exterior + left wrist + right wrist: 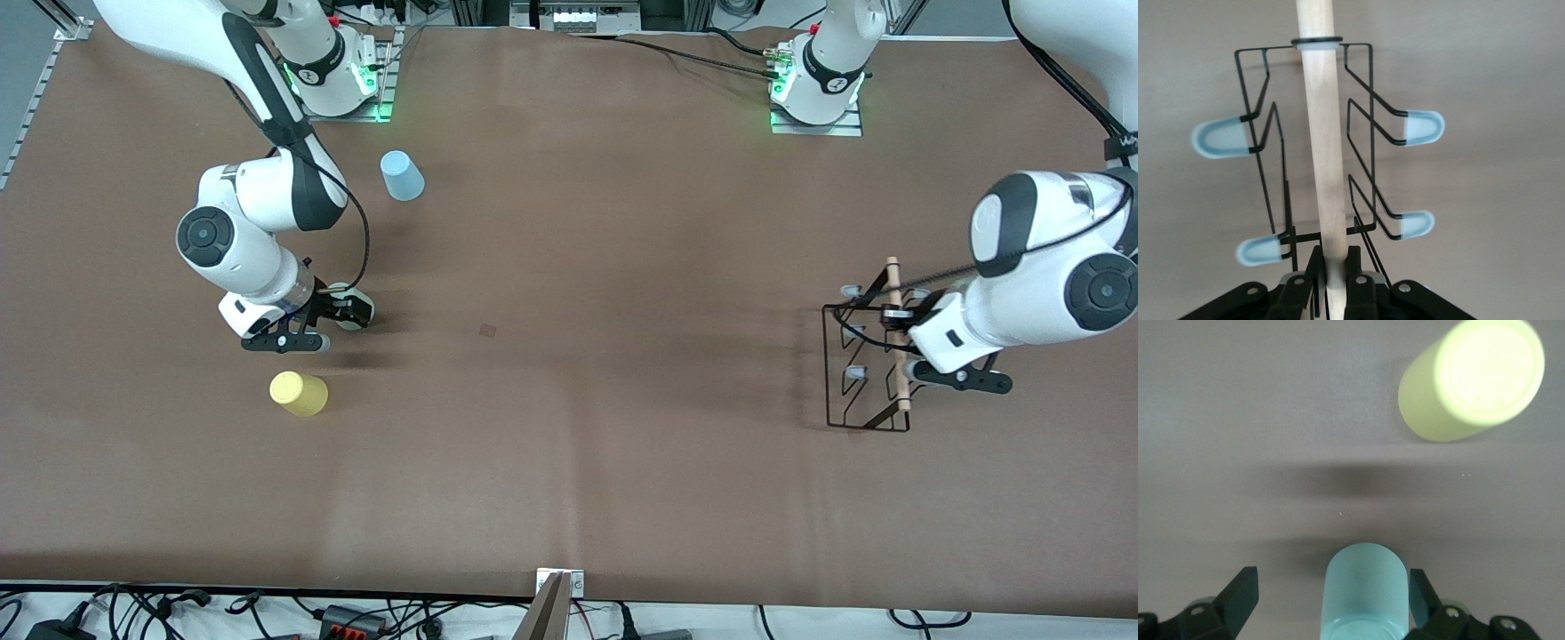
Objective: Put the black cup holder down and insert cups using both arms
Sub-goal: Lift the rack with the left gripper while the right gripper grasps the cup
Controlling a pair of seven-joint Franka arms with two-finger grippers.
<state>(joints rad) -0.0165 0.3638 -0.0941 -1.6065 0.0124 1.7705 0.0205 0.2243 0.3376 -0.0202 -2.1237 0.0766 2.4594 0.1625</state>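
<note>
The thin black wire cup holder (867,369), with its light wooden rod handle (896,302) and pale grey-tipped prongs (1221,138), is held up above the brown table (569,400) toward the left arm's end. The left gripper (900,322) is reaching in from that arm's white wrist and is clamping its black fingers (1315,270) tight on the wooden rod; in the left wrist view the rod (1323,140) is running straight up between the fingers, with four of the prongs sticking out on either side of it.

Toward the right arm's end of the table, three small plastic cups are sitting apart from each other. The pale green cup (354,313) is sitting between the spread fingers of the right gripper (333,324), which is standing wide open around it, and the right wrist view is showing a gap between one finger (1238,597) and the pale green cup (1365,590). The yellow cup (300,393) is resting upside down nearer to the front camera than the green one, and it is showing in the right wrist view (1475,377) as well. The light blue cup (402,175) is standing upside down farther from the front camera, near the right arm's base (342,80).

The only writing in view is a small round white mark on the black band of each arm's base, too small to read.
</note>
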